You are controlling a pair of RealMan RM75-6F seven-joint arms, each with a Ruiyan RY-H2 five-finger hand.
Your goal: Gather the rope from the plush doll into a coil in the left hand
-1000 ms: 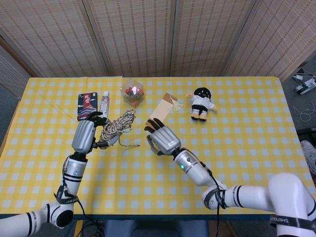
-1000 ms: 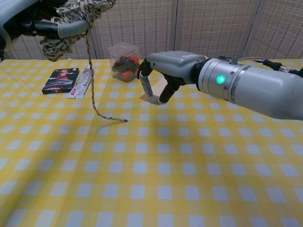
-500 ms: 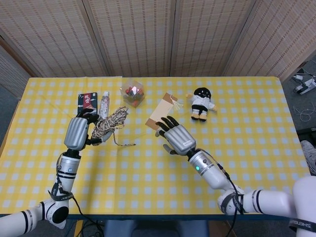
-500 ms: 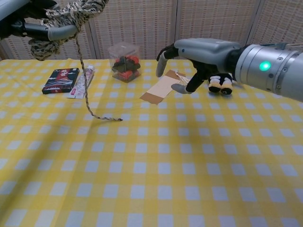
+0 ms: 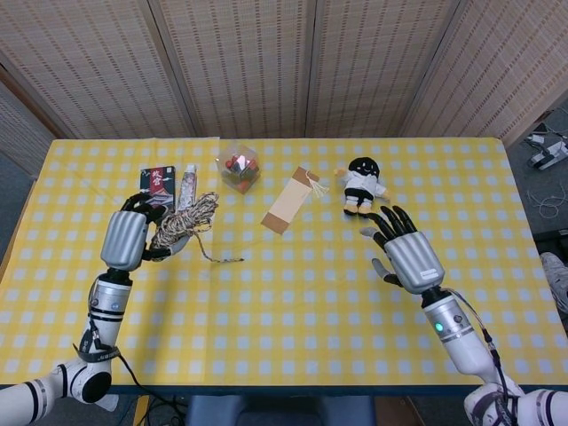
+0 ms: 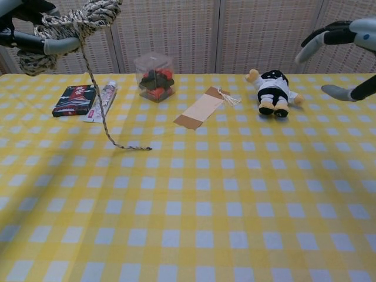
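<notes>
Now gripped as a bundled coil in the left hand (image 5: pixel 125 238): speckled beige-and-black braided rope (image 5: pixel 180 224), loose tail trailing onto the yellow checked tablecloth (image 5: pixel 293 293). Well apart, right hand (image 5: pixel 409 253) raised, fingers spread, holding nothing, near the small black-haired plush doll (image 5: pixel 362 185).

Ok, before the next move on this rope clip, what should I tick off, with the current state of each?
1. Coil of rope held in the left robot hand: ok.
2. Whole rope gathered: not ok; a loose tail hangs down onto the table.
3. Rope off the plush doll: ok; no rope shows on or near it.
4. Right robot hand empty, fingers spread: ok.
5. Tail free of the black box and tube: cannot tell; the hanging strand crosses them in the chest view.
</notes>
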